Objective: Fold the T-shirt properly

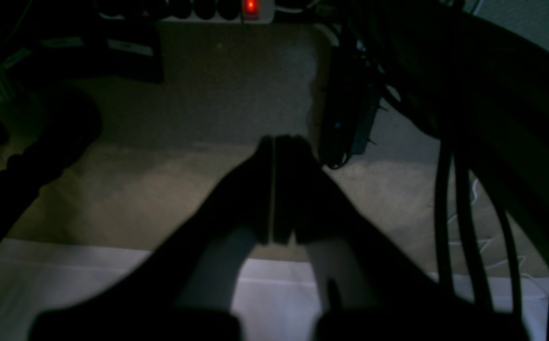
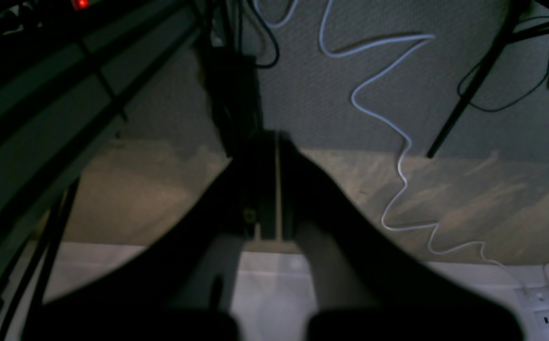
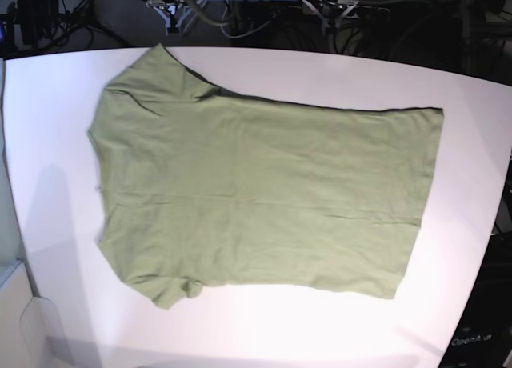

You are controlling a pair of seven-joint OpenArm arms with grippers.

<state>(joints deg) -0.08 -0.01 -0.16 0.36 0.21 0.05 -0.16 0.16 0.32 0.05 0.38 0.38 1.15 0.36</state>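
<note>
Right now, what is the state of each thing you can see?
T-shirt: spread flat on the table, unfolded, lightly wrinkled.
Left gripper: shut, holding nothing, off the table.
Right gripper: shut, holding nothing, off the table.
Power strip switch: lit red.

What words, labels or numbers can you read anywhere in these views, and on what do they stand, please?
"OpenA...", cut off and faint, on a dark surface beyond the table's corner.
Small dark mark on a white block on the floor: too small to read.
The T-shirt shows no print.
</note>
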